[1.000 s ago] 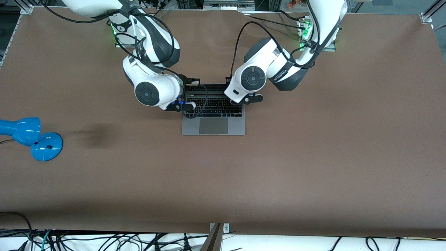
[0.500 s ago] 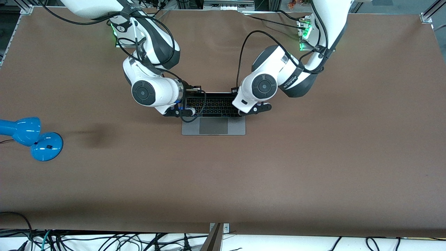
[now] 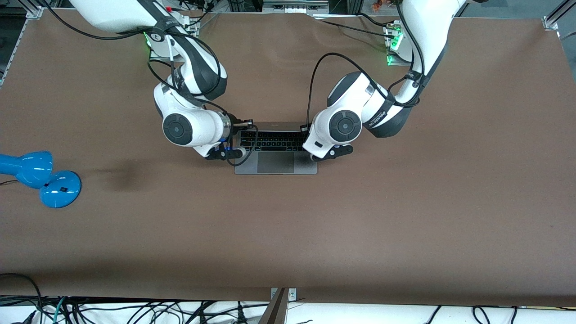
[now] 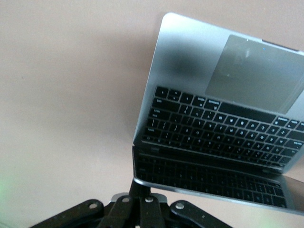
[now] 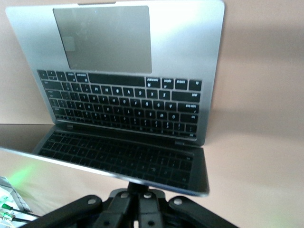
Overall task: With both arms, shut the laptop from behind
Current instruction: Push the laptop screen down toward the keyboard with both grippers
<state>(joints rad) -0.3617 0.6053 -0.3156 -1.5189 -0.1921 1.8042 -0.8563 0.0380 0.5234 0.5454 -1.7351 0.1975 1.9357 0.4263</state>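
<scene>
Frame centre: laptop point(image 3: 275, 155) lid half down, its corners hidden under left gripper point(image 3: 310, 135) and right gripper point(image 3: 238, 135), both clenched empty. Slim grey metal, glossy screen mirrors keys.

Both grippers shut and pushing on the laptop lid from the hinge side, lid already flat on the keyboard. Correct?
Not quite. The laptop lid is only partly down: both wrist views show the keyboard and trackpad still uncovered, with the screen angled over them and mirroring the keys. The rest holds: the left gripper and right gripper are shut and set against the lid's top edge.
</scene>
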